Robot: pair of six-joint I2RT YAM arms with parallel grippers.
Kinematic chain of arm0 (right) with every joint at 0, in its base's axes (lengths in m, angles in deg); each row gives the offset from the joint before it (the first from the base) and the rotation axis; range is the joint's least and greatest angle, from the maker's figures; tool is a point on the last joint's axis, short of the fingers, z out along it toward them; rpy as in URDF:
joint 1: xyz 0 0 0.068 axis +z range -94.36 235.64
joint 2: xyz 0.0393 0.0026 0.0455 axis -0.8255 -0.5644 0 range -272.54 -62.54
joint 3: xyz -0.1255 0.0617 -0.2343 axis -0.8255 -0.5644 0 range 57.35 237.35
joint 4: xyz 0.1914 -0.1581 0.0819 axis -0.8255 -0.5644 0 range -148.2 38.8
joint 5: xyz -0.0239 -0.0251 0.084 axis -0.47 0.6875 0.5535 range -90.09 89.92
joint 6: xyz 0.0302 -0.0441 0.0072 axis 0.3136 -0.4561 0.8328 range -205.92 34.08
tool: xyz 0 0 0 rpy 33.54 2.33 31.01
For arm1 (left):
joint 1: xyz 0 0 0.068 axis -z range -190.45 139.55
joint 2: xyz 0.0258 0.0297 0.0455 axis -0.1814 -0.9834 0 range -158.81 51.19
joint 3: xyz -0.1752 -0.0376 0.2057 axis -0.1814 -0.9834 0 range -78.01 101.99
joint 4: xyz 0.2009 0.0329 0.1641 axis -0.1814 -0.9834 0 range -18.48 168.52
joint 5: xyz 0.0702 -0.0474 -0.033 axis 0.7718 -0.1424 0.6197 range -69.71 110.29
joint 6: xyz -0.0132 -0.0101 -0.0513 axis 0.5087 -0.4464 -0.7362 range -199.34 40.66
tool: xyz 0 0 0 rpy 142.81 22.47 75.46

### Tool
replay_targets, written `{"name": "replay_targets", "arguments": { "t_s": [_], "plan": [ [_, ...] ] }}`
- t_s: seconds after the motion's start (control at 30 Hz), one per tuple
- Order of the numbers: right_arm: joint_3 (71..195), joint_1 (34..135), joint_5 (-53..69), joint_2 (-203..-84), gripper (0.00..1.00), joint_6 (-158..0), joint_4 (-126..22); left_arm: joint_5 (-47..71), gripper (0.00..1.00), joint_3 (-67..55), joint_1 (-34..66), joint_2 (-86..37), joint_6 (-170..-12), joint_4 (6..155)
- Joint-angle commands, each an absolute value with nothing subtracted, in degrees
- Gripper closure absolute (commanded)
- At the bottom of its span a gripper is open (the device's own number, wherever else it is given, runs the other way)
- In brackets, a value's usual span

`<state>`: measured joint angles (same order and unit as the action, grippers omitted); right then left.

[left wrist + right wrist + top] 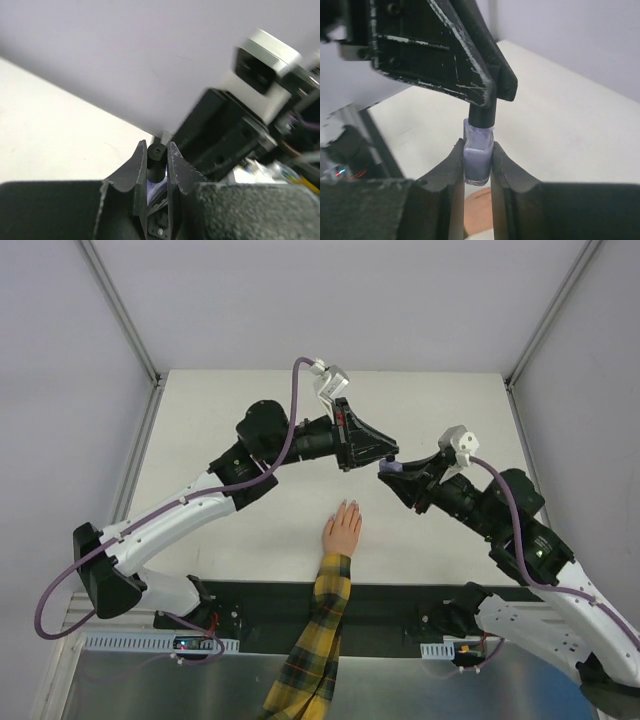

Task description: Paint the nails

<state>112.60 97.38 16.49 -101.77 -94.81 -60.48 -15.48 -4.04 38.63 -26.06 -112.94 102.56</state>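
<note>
Items in front of me:

The counter (250,530) is white and matte. Grey walls (330,300) enclose it, with a metal frame post at each far corner (120,310) (560,310). A black strip (390,605) runs along the near edge, with a metal sheet (400,690) below it.

A yellow-and-dark plaid sleeve (315,640) crosses that strip.

A lilac bottle (478,162) with a black cap (481,116) is raised off the counter.

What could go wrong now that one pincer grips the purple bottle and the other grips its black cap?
The left pincer pinches the black cap near its fingertips, so it might slip when twisting.
The right pincer holds the purple bottle only by its sides; a pull could tilt it and spill polish.
The hand lies close by, below the bottle, so drips could land on skin.
</note>
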Motion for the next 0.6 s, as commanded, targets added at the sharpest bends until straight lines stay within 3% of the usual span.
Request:
{"name": "replay_targets", "arguments": {
  "t_s": [0.0,0.33,0.37,0.4,0.47,0.5,0.57],
  "plan": [
    [113.07,111.51,-23.46,-101.3,1.0,-108.5,-58.59,24.93,1.0,2.23,48.86,-23.24,-105.44,79.75],
    [111.32,111.45,-15.21,-101.05,1.0,-109.65,-56.56,15.64,0.99,5.66,49.22,-27.29,-106.33,80.37],
    [111.06,111.45,-12.85,-100.26,1.0,-109.65,-56.65,12.06,0.9,5.84,49.14,-27.12,-104.58,80.72],
    [110.88,111.02,-11.7,-99.73,1.0,-109.39,-57.0,10.81,0.61,5.66,49.14,-26.42,-103.69,81.16],
    [110.79,110.31,-7.5,-99.11,1.0,-108.08,-58.14,6.35,0.36,4.53,48.79,-24.41,-102.02,83.17],
    [110.88,109.0,-5.55,-98.58,1.0,-107.2,-59.27,4.49,0.27,2.08,48.44,-23.61,-101.93,87.53],
    [111.31,106.89,5.02,-98.05,1.0,-105.09,-60.6,-0.34,0.22,-1.0,46.25,-21.24,-104.97,93.17]
  ]
}}
